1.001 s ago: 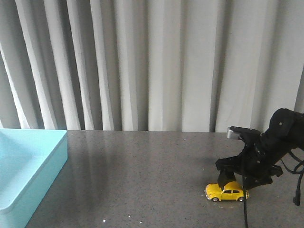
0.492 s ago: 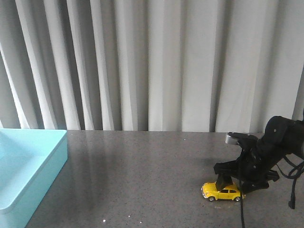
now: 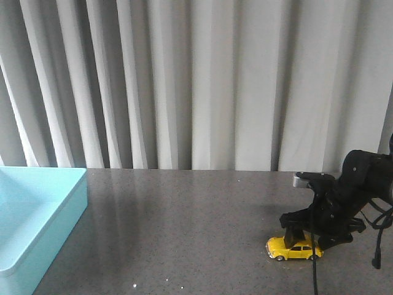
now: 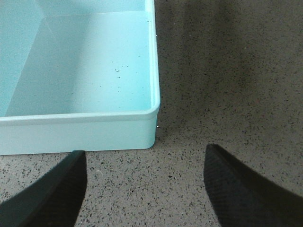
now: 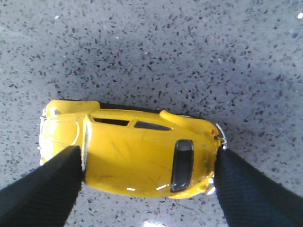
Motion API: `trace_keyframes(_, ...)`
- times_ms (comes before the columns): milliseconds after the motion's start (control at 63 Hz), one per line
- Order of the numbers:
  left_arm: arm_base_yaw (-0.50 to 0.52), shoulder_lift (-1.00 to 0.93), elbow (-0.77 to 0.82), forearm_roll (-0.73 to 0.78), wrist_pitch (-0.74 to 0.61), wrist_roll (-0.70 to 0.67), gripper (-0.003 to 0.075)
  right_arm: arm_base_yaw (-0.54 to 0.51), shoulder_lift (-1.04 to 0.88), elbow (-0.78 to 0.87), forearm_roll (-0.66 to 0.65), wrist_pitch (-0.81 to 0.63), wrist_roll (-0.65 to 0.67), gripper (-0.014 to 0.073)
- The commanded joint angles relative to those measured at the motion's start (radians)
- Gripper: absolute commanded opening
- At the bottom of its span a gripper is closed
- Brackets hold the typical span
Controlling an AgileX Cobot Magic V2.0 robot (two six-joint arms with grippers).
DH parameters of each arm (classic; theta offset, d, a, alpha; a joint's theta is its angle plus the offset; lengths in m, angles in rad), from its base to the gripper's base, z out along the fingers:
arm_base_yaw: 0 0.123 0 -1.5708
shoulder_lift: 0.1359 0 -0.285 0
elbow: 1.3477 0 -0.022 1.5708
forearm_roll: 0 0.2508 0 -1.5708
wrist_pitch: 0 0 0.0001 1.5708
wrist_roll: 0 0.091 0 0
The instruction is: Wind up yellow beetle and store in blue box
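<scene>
The yellow beetle (image 3: pixel 293 249) stands on its wheels on the dark speckled table at the front right. My right gripper (image 3: pixel 302 236) reaches down over it. In the right wrist view the two black fingers straddle the nose and tail of the yellow beetle (image 5: pixel 132 156), but my right gripper (image 5: pixel 147 163) is not shut on it. The blue box (image 3: pixel 37 215) sits at the table's left edge, far from the car. In the left wrist view my left gripper (image 4: pixel 144 189) hangs open over bare table just outside a corner of the blue box (image 4: pixel 94 116), which is empty.
A grey pleated curtain (image 3: pixel 196 80) closes off the back of the table. Dark speckled tabletop (image 3: pixel 184 227) stretches between the box and the car. The right arm's cables (image 3: pixel 381 239) hang at the far right.
My right gripper slid the beetle a little to the left along the table, then back to the right. The car stays on its wheels. The box has not moved.
</scene>
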Motion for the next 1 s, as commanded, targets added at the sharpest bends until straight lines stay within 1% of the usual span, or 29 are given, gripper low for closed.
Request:
trace_keyframes(0,0.0,-0.005,-0.033,-0.001,-0.052,-0.004,0.0514,-0.022,-0.032,-0.016,-0.057,0.003,0.011,0.0564)
trace_keyframes(127,0.0,-0.005,-0.033,-0.001,-0.052,-0.004,0.0514,-0.073,-0.032,-0.016,-0.045,0.008,0.008,0.0564)
trace_keyframes(318,0.0,-0.005,-0.033,-0.001,-0.053,-0.004,0.0514,-0.17,-0.032,-0.016,-0.042,0.025,-0.044,0.0564)
trace_keyframes(604,0.0,-0.005,-0.033,0.0,-0.053,-0.004,0.0514,-0.302,-0.032,-0.016,0.022,-0.005,-0.187,0.0551)
trace_keyframes(747,0.0,-0.005,-0.033,0.0,-0.053,-0.004,0.0514,-0.341,-0.032,-0.016,0.052,-0.002,-0.252,0.0531)
trace_keyframes(985,0.0,-0.005,-0.033,0.0,-0.054,-0.004,0.0514,-0.354,-0.032,-0.017,0.061,-0.007,-0.277,0.0523)
